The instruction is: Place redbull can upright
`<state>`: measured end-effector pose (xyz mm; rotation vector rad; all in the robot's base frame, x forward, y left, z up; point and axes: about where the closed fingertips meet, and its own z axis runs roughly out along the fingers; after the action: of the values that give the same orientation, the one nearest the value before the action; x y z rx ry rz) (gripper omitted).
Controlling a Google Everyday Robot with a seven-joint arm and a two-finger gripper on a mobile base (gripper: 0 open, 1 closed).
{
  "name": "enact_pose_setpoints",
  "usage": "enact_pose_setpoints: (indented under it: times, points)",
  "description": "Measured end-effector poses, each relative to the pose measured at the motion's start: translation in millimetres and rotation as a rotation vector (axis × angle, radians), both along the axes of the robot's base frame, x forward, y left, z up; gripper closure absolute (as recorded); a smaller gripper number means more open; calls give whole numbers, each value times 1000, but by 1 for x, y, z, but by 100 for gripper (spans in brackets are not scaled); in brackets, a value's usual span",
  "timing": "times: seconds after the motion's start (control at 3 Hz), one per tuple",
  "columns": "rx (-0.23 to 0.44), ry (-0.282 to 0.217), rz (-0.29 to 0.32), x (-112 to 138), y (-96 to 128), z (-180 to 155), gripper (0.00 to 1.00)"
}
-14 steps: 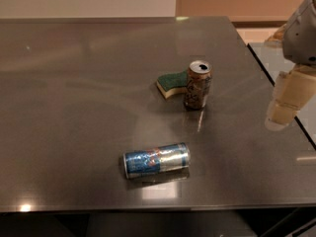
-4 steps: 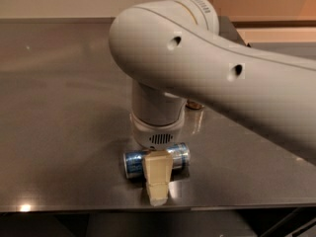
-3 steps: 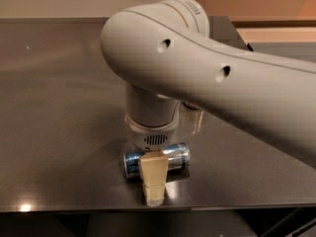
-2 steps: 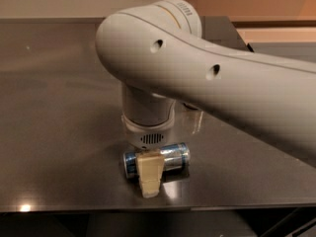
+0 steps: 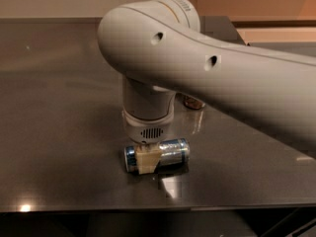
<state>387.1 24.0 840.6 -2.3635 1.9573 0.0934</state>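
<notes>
- The dark, glossy tabletop [image 5: 59,107] carries everything. Its left part shows only reflections of the lights.
- The robot's wrist [image 5: 148,113] points straight down at the centre, a pose that suits taking a lying object from above.
- The hand [image 5: 148,158] sits at the bottom of the wrist, low on the tabletop near its front edge, right over the left portion of the redbull can [image 5: 174,152]. Its tan tip covers the can's near side. I cannot tell whether the hand is clamped on the can or merely set about it.
- The redbull can lies on its side, its long axis running left to right, with one end showing left of the hand and the blue and silver body to the right. It is not yet upright, so the task's main step is still to do.
- Taking the can across its body, as the hand is placed to do, would probably allow it to be lifted and turned onto its base.
- A brownish object [image 5: 193,102] stands further back, mostly hidden behind the arm.
- The thick white arm [image 5: 232,78] runs off to the right and blocks much of that side.
</notes>
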Motion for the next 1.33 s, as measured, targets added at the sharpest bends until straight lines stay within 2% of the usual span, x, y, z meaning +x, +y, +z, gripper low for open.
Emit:
enact_pose_setpoints:
  times: [0.33,0.67,1.0,1.33]
  points:
    - [71,14,-11,6,-5,19,88]
    - [229,0,-24,19,-8,56,100]
    - [410,-8,-27,31,1,93,100]
    - [586,6,-41,40,15,122,100]
